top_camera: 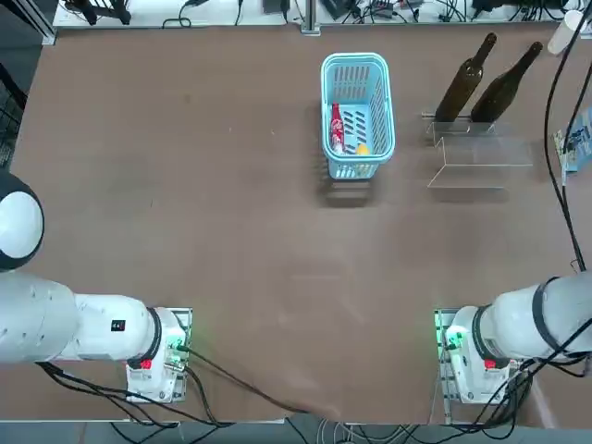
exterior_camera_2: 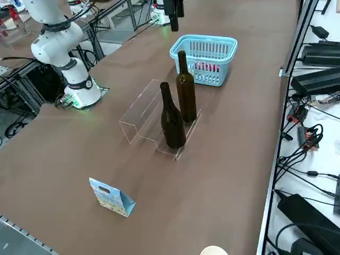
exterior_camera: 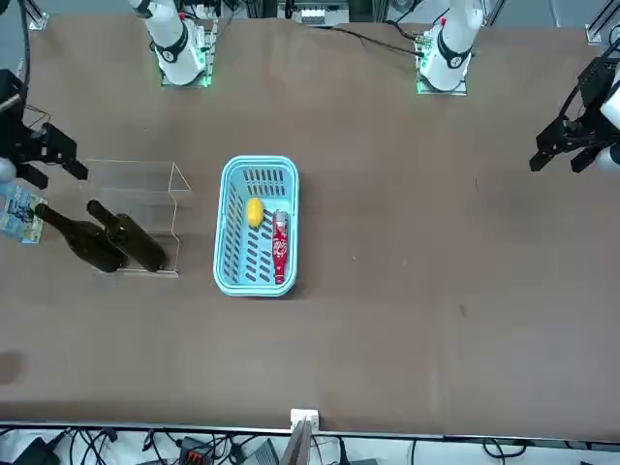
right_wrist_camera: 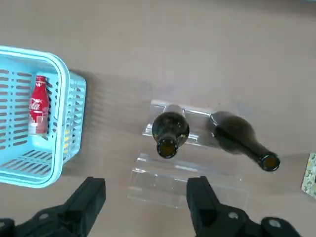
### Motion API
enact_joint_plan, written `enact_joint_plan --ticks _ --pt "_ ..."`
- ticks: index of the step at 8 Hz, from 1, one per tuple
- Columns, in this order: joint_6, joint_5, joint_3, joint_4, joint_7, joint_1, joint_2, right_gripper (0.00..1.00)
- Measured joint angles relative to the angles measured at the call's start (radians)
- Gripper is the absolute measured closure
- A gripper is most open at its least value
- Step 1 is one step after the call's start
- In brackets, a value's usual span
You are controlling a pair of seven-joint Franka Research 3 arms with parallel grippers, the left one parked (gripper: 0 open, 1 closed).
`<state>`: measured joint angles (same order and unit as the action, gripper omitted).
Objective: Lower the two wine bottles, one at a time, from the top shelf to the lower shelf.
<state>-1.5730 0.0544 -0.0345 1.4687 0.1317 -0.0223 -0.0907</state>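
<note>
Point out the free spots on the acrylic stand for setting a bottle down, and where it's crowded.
The lower shelf, on the robot's side of the two wine bottles, is bare. The top shelf is crowded: both bottles stand there. The right gripper hovers above, open.

Right arm raised above the table, tool (right_wrist_camera: 145, 200) pointing down, fingers (right_wrist_camera: 91, 197) spread wide, apparently empty.

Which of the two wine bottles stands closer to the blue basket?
The slimmer, taller bottle stands nearer the blue basket; the squatter bottle stands on its far side, nearer the small printed card. The open right tool hovers above both.
</note>
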Motion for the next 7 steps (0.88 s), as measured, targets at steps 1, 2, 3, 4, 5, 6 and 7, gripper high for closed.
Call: enact_joint_plan --ticks 1,2,3,4,5,6,7 --pt "-0.003 -0.015 0.000 0.027 -0.002 0.005 0.009 0.00" --pt "-0.011 -0.032 0.002 0.052 -0.002 0.013 0.018 0.00" --pt "-0.024 -0.051 0.009 0.076 -0.003 0.032 0.028 0.00" --pt "-0.041 -0.068 0.035 0.097 -0.004 0.066 0.038 0.00" --pt "-0.055 -0.072 0.075 0.111 -0.004 0.102 0.045 0.00" --pt "-0.068 -0.071 0.102 0.118 -0.001 0.121 0.049 0.00" --pt "-0.079 -0.071 0.112 0.119 0.000 0.125 0.051 0.00"
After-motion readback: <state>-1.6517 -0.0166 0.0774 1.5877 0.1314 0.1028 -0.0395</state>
